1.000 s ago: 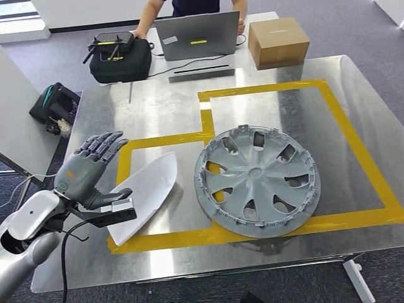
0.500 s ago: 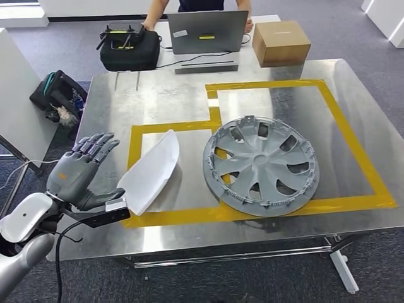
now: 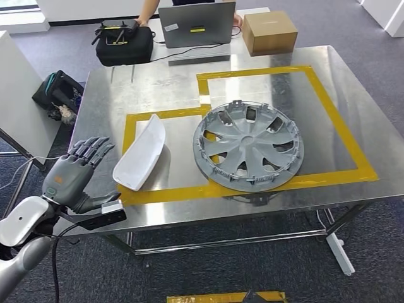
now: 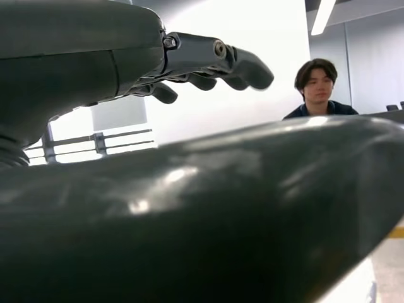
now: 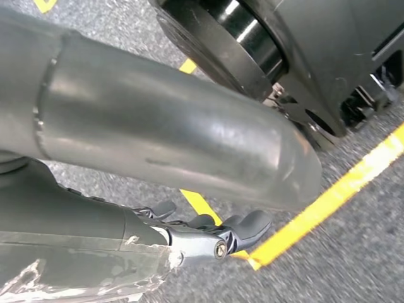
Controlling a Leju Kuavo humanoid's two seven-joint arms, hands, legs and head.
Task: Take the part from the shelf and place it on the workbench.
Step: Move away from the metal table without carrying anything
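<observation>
The white curved part (image 3: 141,153) lies on the metal workbench (image 3: 157,88), inside the small yellow-taped square at the left. Beside it, to the right, a grey wheel cover (image 3: 247,145) lies flat across the tape. My left hand (image 3: 71,177) hovers off the bench's front left corner, fingers spread and holding nothing, a short gap away from the part. The left wrist view looks past its straight fingers (image 4: 219,60), which hold nothing. My right hand (image 5: 204,233) hangs over the grey floor with its fingers stretched out and nothing in them.
At the bench's far edge stand a laptop (image 3: 197,24), a black case (image 3: 125,43) and a cardboard box (image 3: 269,31), with a person (image 3: 148,9) behind them. A dark bag (image 3: 59,95) and a white panel (image 3: 19,95) are at the left. Yellow lines (image 5: 324,205) mark the floor.
The whole view has pulled back, so the bench looks farther off. My left hand, which was over the white part's near end, now sits clear of it beside the bench corner.
</observation>
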